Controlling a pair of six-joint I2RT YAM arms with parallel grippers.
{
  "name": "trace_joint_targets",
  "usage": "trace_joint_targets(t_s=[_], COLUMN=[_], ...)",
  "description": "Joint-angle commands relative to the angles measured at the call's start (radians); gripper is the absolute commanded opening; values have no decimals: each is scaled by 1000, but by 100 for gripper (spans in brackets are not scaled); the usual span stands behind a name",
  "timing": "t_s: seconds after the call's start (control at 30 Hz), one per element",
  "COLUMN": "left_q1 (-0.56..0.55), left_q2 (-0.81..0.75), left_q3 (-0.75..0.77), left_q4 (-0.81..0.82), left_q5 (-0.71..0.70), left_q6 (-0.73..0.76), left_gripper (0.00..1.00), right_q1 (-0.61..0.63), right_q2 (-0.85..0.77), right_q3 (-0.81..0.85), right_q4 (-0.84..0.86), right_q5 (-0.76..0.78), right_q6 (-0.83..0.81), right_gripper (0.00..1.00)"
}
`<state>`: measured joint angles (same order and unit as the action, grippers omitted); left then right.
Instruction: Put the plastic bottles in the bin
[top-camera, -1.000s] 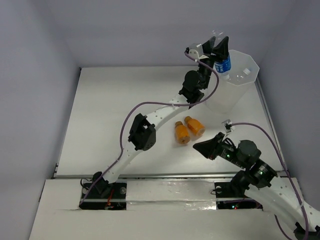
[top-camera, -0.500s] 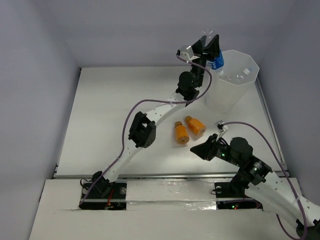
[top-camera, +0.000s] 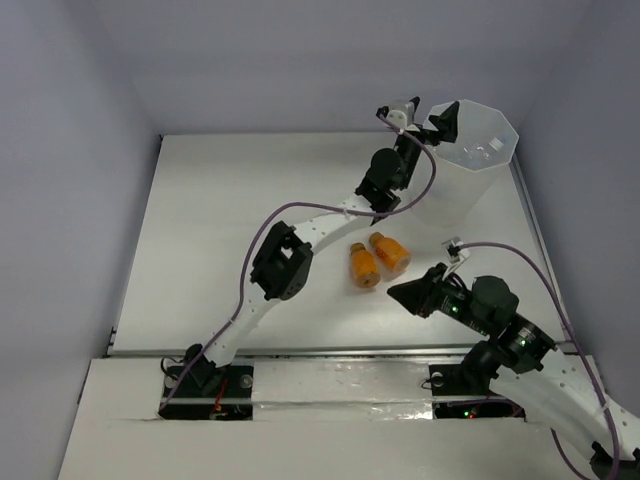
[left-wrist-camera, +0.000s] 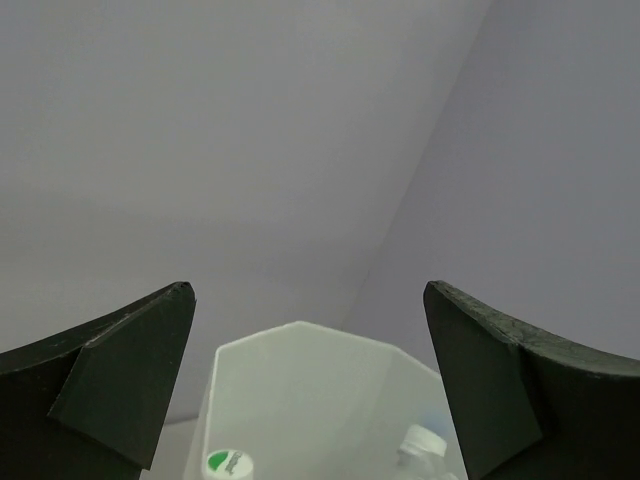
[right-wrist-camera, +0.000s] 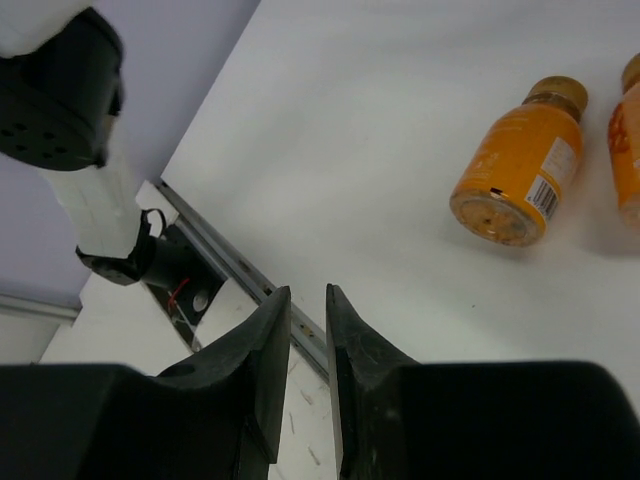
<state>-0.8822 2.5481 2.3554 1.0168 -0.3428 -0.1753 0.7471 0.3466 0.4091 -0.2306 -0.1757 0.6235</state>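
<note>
**Overhead view.** Your left gripper (top-camera: 430, 116) is raised at the near-left rim of the bin (top-camera: 497, 172), which stands at the far right corner of the table (top-camera: 230, 230). Small white-capped bottles (top-camera: 487, 151) lie inside the bin. Two orange bottles (top-camera: 363, 265) (top-camera: 389, 251) lie on their sides just beside each other at mid-table, outside the bin. Your right gripper (top-camera: 398, 294) hovers near them, on their right, touching neither.

**Left wrist view.** The left gripper (left-wrist-camera: 308, 295) has its fingers (left-wrist-camera: 120, 380) spread wide with nothing between them. The bin (left-wrist-camera: 310, 385) opens below. In it you can see a green-marked bottle top (left-wrist-camera: 230, 463) and a clear white-capped bottle (left-wrist-camera: 424, 446).

**Right wrist view.** The right gripper (right-wrist-camera: 308, 300) has its fingers (right-wrist-camera: 255, 370) nearly together, with a narrow gap and nothing held. One orange bottle (right-wrist-camera: 515, 178) lies ahead on the table (right-wrist-camera: 380, 150), its base towards the camera. The second (right-wrist-camera: 628, 150) is cut off by the right edge.
</note>
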Motion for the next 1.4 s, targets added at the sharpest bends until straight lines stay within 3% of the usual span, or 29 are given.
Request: trace_joint_targets(t_s=[0.0, 0.1, 0.2, 0.27, 0.33, 0.37, 0.43, 0.47, 0.57, 0.67, 0.7, 0.73, 0.8, 0.83, 0.87, 0.97, 1.13, 1.37], left_q1=[-4, -14, -14, -14, -14, -14, -14, -14, -14, -14, -14, -14, -14, -14, -14, -14, -14, -14], left_q2=[-299, -459, -671, -786, -942, -989, -1103, -1136, -1229, -1278, -1295, -1302, -1333, -1342, -1358, -1375, -1375, -1316], left_q3=[-65, -162, -351, -571, -803, -873, -1081, -1140, -1350, -1472, -1496, -1540, -1591, -1639, -1659, -1731, -1823, -1831], left_q4=[-4, -130, -265, -314, -348, -378, -412, -452, -542, -656, -681, -705, -718, -719, -713, -699, -623, -538], left_q5=[30, 15, -21, -39, -57, -76, -88, -107, -119, -127, -124, -116, -84, -73, -35, 25, 106, 215], left_q6=[51, 48, -1, -33, -102, -128, -176, -243, -353, -406, -432, -449, -481, -495, -513, -538, -578, -612], left_gripper=[99, 99, 99, 98, 86, 69, 53, 37, 25, 27, 28, 30, 42, 48, 61, 74, 82, 89], right_q1=[6, 6, 6, 6, 6, 6, 6, 6, 6, -17, -17, -28, -41, -54, -86, -164, -213, -222], right_q2=[-6, 17, 74, 155, 236, 262, 319, 384, 518, 610, 676, 712, 811, 839, 883, 952, 1066, 1207], right_q3=[53, 63, 88, 102, 131, 146, 198, 218, 301, 374, 391, 408, 459, 471, 490, 511, 589, 646], right_q4=[-27, -24, -7, 16, 23, 25, 14, 4, -16, -33, -36, -45, -56, -58, -61, -58, -98, -144], right_q5=[85, 157, 267, 333, 376, 396, 442, 481, 534, 551, 556, 549, 548, 541, 510, 441, 397, 338], right_q6=[-5, 1, -4, -21, -40, -66, -85, -108, -145, -156, -156, -162, -169, -174, -189, -235, -297, -344], right_gripper=[27, 29, 34, 34, 33, 31, 31, 31, 32, 50, 70, 77, 87, 88, 90, 91, 90, 91])
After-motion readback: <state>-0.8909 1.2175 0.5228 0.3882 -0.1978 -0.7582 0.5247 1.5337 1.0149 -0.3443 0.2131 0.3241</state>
